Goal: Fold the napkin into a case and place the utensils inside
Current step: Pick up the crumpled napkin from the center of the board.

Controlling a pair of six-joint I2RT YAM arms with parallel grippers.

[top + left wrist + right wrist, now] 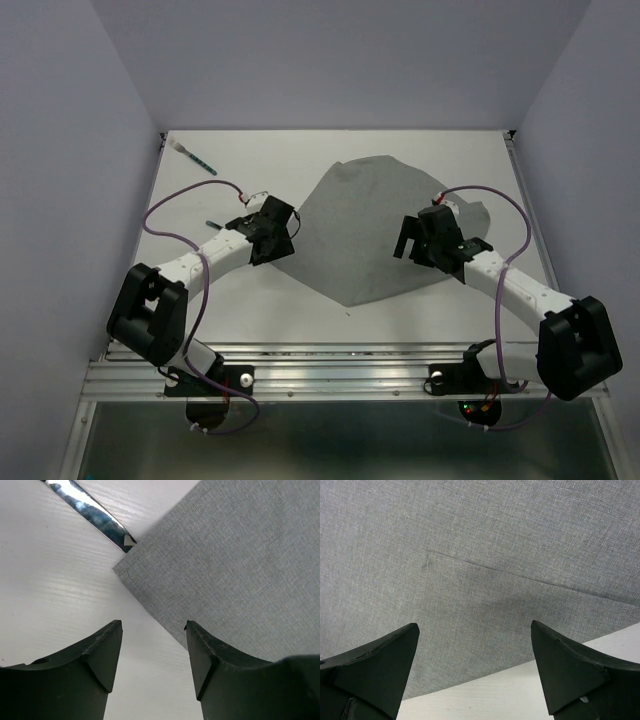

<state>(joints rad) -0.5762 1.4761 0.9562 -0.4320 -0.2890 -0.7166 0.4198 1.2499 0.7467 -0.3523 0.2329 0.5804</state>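
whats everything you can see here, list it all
napkin: one, plain grey, middle of the table, partly folded
utensil: one, teal handle with pale end, far left corner of the table
second utensil: one, shiny silver pointed blade, tip right at the napkin's left corner
table: one, white, under everything
cables: two, purple, one looping along each arm
left gripper: one, black fingers, open, over the napkin's left corner
right gripper: one, black fingers, open, over the napkin's right part
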